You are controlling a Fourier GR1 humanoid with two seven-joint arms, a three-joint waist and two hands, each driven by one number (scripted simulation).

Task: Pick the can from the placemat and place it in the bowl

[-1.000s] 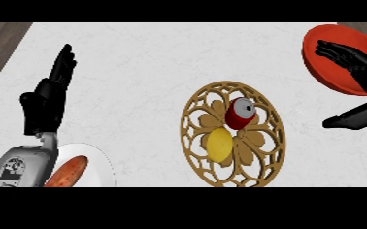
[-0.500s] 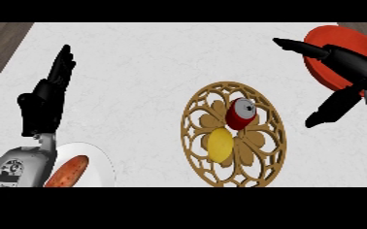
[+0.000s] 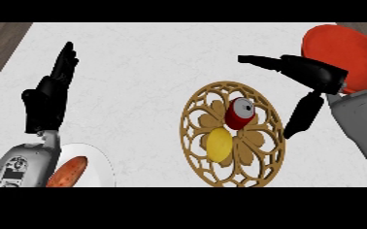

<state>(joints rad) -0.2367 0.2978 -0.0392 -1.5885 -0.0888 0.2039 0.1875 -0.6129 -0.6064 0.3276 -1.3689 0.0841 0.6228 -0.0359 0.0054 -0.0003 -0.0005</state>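
One can [image 3: 239, 113] is standing upright on the placemat [image 3: 262, 167], just left of and below the spread, empty right hand [image 3: 309, 73], being far nearer it than the open left hand [image 3: 49, 94].

Red can [image 3: 239, 113] stands upright on placemat [image 3: 208, 102].
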